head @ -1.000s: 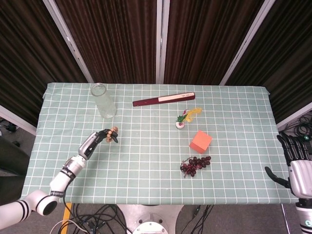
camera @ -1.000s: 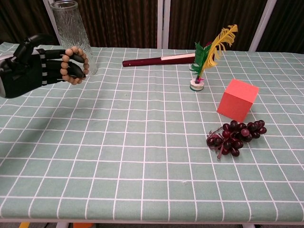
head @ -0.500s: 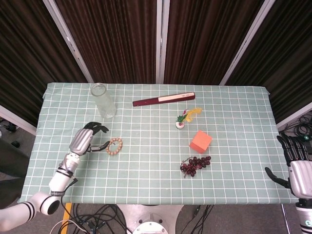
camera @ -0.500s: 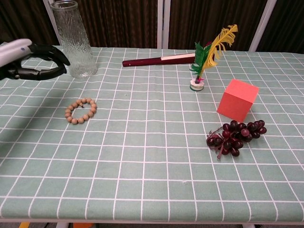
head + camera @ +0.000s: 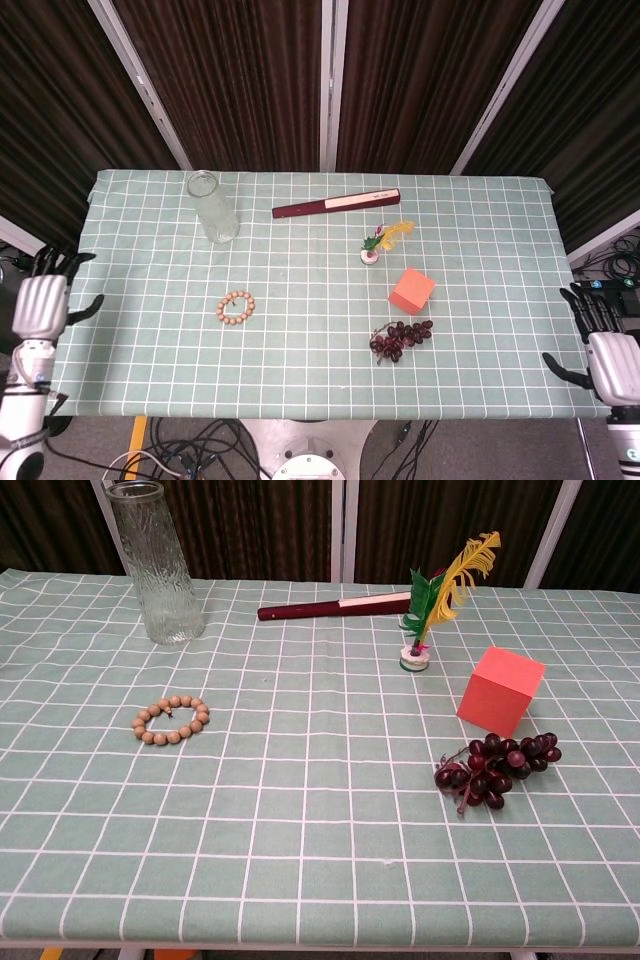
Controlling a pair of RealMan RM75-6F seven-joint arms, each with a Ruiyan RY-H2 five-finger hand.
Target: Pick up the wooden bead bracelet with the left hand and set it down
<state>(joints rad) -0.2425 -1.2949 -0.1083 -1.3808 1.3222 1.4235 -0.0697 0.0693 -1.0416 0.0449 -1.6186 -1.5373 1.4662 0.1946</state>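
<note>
The wooden bead bracelet (image 5: 236, 306) lies flat on the green checked tablecloth, left of the middle; the chest view shows the bracelet (image 5: 171, 720) as a ring of tan beads. My left hand (image 5: 42, 305) hangs off the table's left edge, well away from the bracelet, fingers spread and holding nothing. Beyond the right edge my right hand (image 5: 608, 355) is also empty with its fingers apart. Neither hand appears in the chest view.
A clear glass vase (image 5: 212, 206) stands behind the bracelet at the back left. A dark red folded fan (image 5: 336, 203) lies at the back. A feather ornament (image 5: 378, 243), an orange cube (image 5: 412, 290) and dark grapes (image 5: 400, 338) sit right of centre.
My left hand let go of the bracelet, which came to rest on the cloth. The hand then drew back left, off the table's edge. The right hand stayed put.
</note>
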